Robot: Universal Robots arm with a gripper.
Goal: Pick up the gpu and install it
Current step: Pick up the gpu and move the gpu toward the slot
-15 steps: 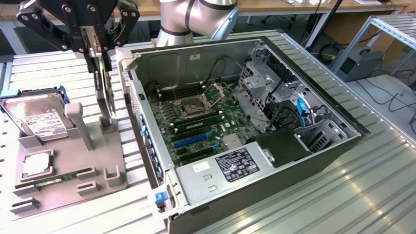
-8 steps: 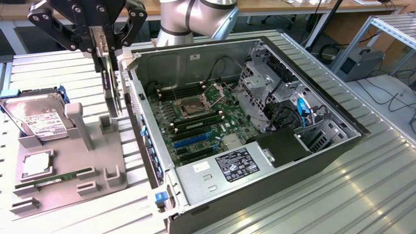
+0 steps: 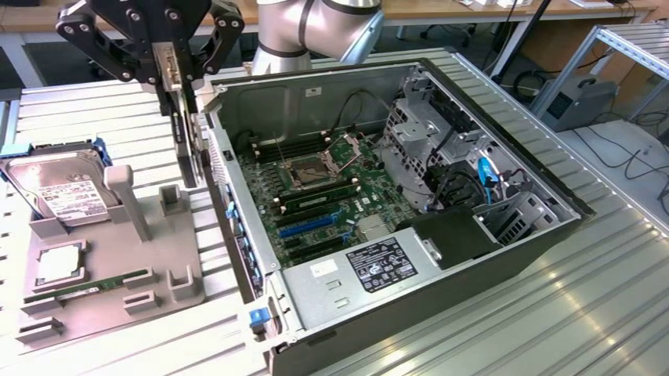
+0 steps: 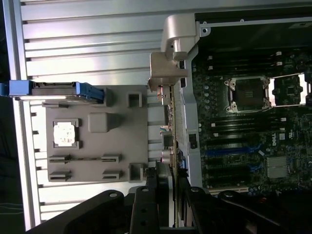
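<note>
The gpu (image 3: 187,145) hangs on edge, lifted above the gap between the grey parts tray (image 3: 99,309) and the open computer case (image 3: 502,243). My gripper (image 3: 174,78) is shut on its upper end, one finger on each face of the card. In the wrist view the gpu (image 4: 168,126) appears edge-on, running away from the gripper (image 4: 168,192) to its silver bracket (image 4: 168,68), which is close to the case's side wall. The motherboard (image 3: 324,196) lies flat inside the case, with blue expansion slots (image 3: 309,223) to the exterior view's right of the card.
On the tray stand a hard drive (image 3: 58,188) in a blue caddy, a CPU (image 3: 58,262) and a memory stick (image 3: 89,288), with upright grey posts (image 3: 124,200) beside the card. Drive cages and cables (image 3: 460,164) fill the case's far side. The table is ribbed aluminium.
</note>
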